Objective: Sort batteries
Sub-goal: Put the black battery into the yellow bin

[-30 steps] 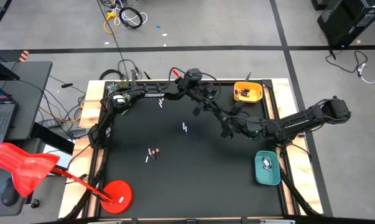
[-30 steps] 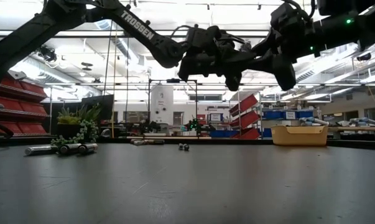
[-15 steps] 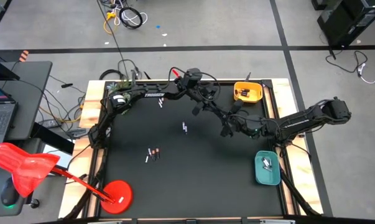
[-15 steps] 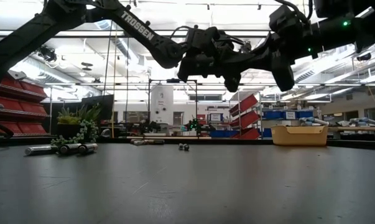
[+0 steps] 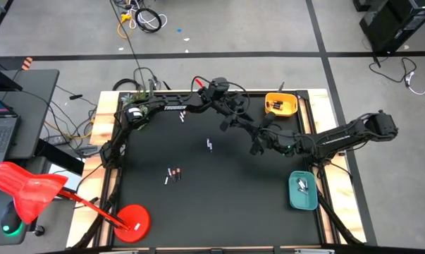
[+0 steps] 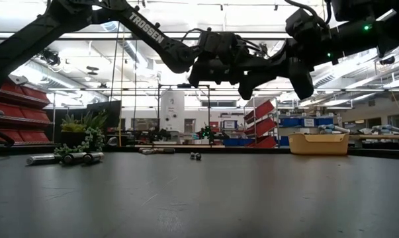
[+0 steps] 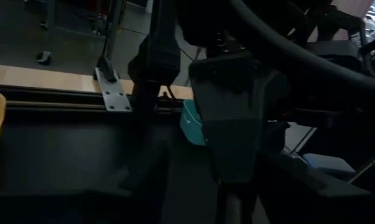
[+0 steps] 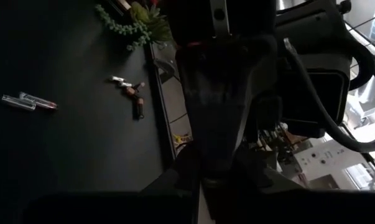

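Above the mat's far right, left gripper [image 5: 227,121] and right gripper [image 5: 258,144] are being held together; both jaw states untellable; batteries [image 5: 173,173] are lying apart.

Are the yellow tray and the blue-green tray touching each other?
Apart. The high view shows the yellow tray at the table's far right corner and the blue-green tray much nearer along the right edge, with bare black table between them.

Matt black table top [image 5: 219,190]; bare-wood edging [image 5: 85,190]. Yellow tray [image 5: 281,104] at 1 o'clock & teal tray [image 5: 303,192] at 4: smooth plastic.
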You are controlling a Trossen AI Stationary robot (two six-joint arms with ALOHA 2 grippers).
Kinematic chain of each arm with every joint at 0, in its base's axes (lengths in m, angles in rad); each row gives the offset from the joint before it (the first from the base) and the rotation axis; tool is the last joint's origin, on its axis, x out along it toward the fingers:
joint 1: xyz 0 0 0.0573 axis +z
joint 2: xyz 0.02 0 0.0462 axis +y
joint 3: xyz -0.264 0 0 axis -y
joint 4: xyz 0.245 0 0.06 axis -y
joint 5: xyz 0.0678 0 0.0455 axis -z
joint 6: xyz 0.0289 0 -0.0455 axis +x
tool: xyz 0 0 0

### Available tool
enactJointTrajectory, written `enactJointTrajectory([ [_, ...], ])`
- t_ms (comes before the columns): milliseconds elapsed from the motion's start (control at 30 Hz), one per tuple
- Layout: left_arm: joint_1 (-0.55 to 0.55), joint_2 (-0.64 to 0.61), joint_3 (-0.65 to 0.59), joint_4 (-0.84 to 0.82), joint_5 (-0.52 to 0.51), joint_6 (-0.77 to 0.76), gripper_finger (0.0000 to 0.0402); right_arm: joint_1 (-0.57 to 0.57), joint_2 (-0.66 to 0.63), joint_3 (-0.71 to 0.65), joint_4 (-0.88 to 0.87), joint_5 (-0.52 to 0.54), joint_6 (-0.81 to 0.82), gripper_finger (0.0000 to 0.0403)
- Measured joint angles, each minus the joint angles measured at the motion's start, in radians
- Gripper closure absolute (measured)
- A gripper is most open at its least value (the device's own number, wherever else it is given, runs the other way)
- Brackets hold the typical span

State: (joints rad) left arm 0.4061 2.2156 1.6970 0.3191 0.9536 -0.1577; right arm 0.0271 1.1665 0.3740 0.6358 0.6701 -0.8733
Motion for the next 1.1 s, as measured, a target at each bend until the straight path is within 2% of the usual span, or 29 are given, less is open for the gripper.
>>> enactJointTrajectory([
  [100,0.000,0.000,0.000,0.000,-0.008,0.000,0.0159,-0.001,-0.001,0.000,-0.002,0.001,0.008,0.0347],
  [367,0.014,0.000,0.000,-0.002,-0.036,0.010,0.0170,-0.002,0.000,0.001,-0.009,0.034,0.034,0.0347],
  [467,0.020,0.000,0.000,-0.003,-0.017,0.024,0.0165,-0.002,-0.001,0.000,-0.040,0.045,0.058,0.0347],
  [733,0.062,-0.005,0.002,-0.007,-0.027,0.025,0.0146,-0.027,-0.004,0.000,-0.141,0.095,0.221,0.0347],
  [833,0.085,-0.016,0.002,-0.035,-0.070,0.029,0.0145,-0.049,-0.016,0.000,-0.159,0.106,0.274,0.0347],
  [967,0.105,-0.049,0.002,-0.166,-0.183,0.149,0.0145,-0.106,-0.046,0.005,-0.221,0.123,0.379,0.0347],
  [1100,0.108,-0.085,0.001,-0.304,-0.332,0.315,0.0145,-0.224,-0.053,0.081,-0.449,0.121,0.610,0.0347],
])
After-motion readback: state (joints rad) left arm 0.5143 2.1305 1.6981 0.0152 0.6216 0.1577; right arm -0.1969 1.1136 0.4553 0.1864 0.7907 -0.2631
